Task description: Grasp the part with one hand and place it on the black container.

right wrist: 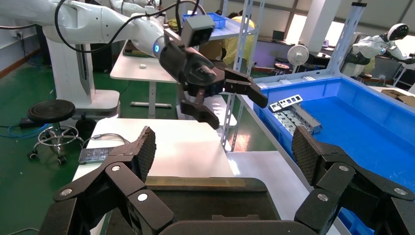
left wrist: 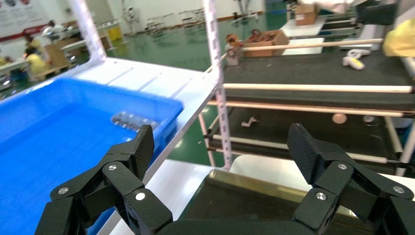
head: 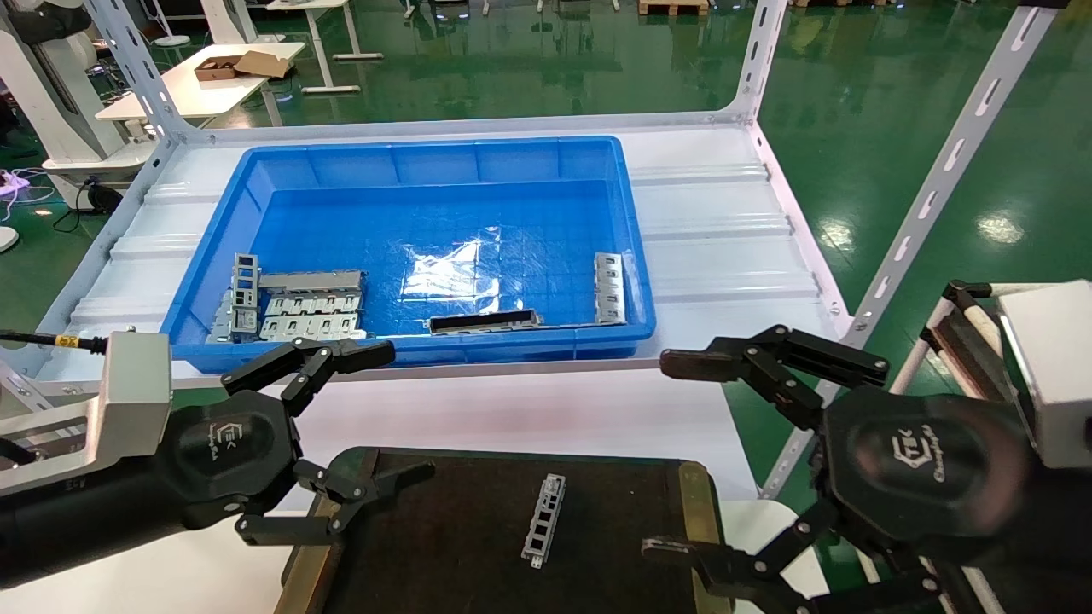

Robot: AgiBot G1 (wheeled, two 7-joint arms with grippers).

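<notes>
Head view shows the part (head: pixel 543 519), a small silver strip with a row of rectangular holes, lying flat on the black container (head: pixel 444 546). It rests on the dark surface toward the container's right half, its long side running roughly from the near edge of the desk (head: pixel 512 409) toward the far edge, tilted slightly. Nothing touches it.

The black container sits at the near edge of the desk, its brass-coloured rims visible on the left and right sides. Behind it, toward the far edge, stands a blue bin (head: pixel 409 247) holding several grey slotted plates (head: pixel 299 303) in its near-left corner, a long dark bar (head: pixel 485 321) along its near wall and another grey strip (head: pixel 608 288) by its right wall.

The left tool (head: pixel 375 409) hangs over the far-left corner of the black container, its fingers spread wide and holding nothing. The right tool (head: pixel 674 456) hovers over the container's right rim, its fingers also spread wide and empty. Both are well clear of the part, one on each side of it.

In the right wrist view, the left tool (right wrist: pixel 230 103) appears farther off, open, with the blue bin (right wrist: pixel 352 112) beside it.
</notes>
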